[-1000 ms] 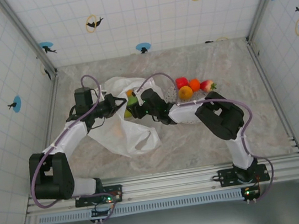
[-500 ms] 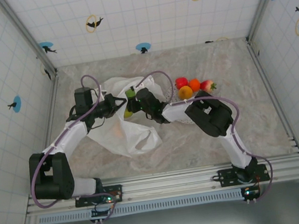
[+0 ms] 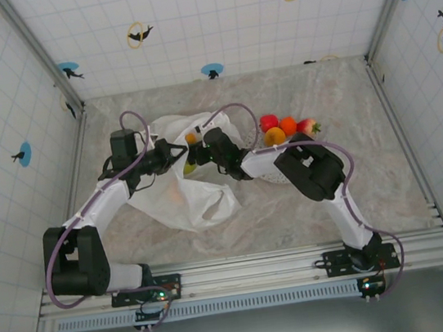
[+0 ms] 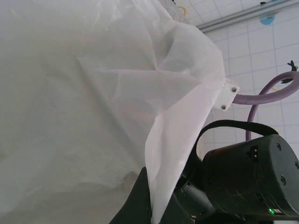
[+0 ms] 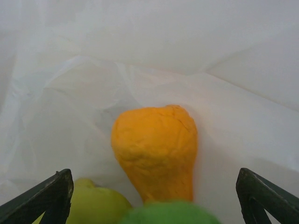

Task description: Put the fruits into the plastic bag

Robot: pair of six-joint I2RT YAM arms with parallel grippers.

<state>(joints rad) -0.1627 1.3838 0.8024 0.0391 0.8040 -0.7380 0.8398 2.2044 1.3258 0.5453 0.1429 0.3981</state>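
The white plastic bag [image 3: 179,203] lies crumpled at centre left, its mouth facing right. My left gripper [image 3: 173,157] is shut on the bag's edge [image 4: 159,186], holding it up. Reaching into the mouth, my right gripper [image 3: 198,155] is open. Its wrist view looks inside the bag [image 5: 140,56], where an orange fruit [image 5: 156,149] and a yellow-green fruit [image 5: 96,205] lie, with a blurred green fruit [image 5: 170,213] very close between the wide-spread fingers [image 5: 46,198]. A red fruit [image 3: 269,121], two orange fruits [image 3: 287,124] and a strawberry-like red one [image 3: 308,127] sit to the right.
The speckled plate [image 3: 270,174] lies under the right arm's forearm, beside the loose fruits. Tiled walls close in the table on the left, back and right. The other arm's dark wrist [image 4: 252,177] and purple cable [image 4: 261,95] show past the bag.
My right gripper has pushed further away from me in the bag's mouth with the green fruit. The left gripper has kept its hold on the bag's edge.
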